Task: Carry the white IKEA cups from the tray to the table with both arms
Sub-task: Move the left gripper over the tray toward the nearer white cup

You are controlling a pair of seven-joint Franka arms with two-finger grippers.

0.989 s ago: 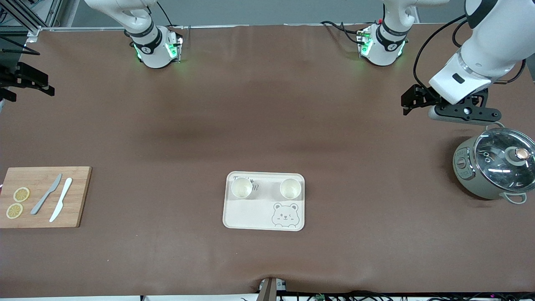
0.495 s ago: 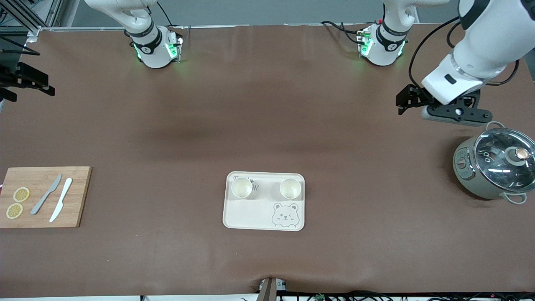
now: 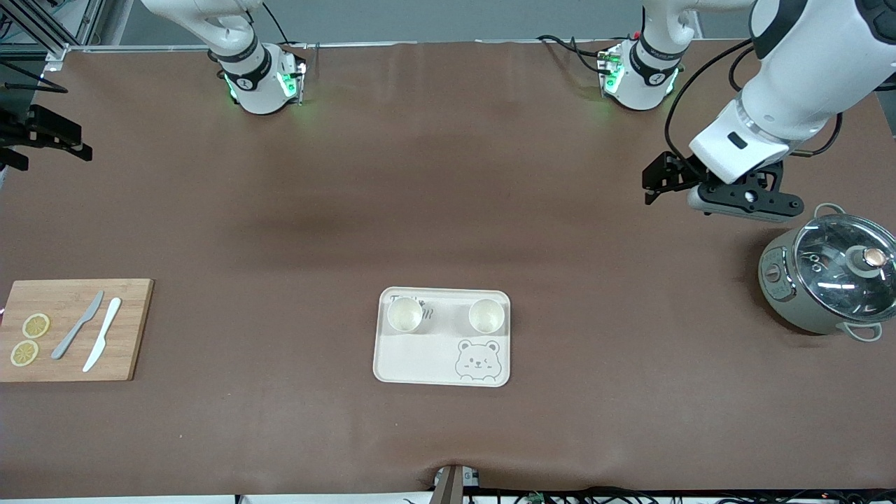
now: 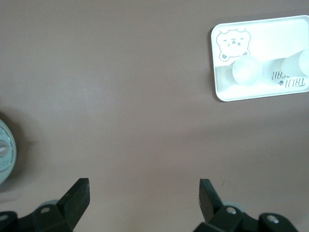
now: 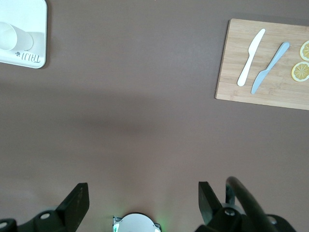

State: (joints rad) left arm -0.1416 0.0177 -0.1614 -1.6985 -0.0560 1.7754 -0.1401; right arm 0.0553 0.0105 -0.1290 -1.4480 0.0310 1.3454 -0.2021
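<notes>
Two white IKEA cups point(image 3: 405, 313) point(image 3: 486, 316) stand upright side by side on the cream bear tray point(image 3: 420, 360), along the tray edge farther from the front camera. My left gripper point(image 3: 658, 183) is open and empty in the air over bare table, near the pot. In the left wrist view, the gripper point(image 4: 143, 186) is spread wide, with the tray point(image 4: 289, 29) and cups point(image 4: 246, 70) point(image 4: 299, 62) far off. My right gripper point(image 5: 143, 189) is open and empty, high over its own base, and at the left edge of the front view. One cup point(image 5: 12, 36) shows in the right wrist view.
A grey-green pot with a glass lid point(image 3: 826, 280) stands at the left arm's end of the table. A wooden cutting board point(image 3: 70, 329) with two knives and two lemon slices lies at the right arm's end. Brown table surrounds the tray.
My left gripper has moved away from the pot toward the right arm's end of the table, still open. The cups, the tray and the right arm have not moved.
</notes>
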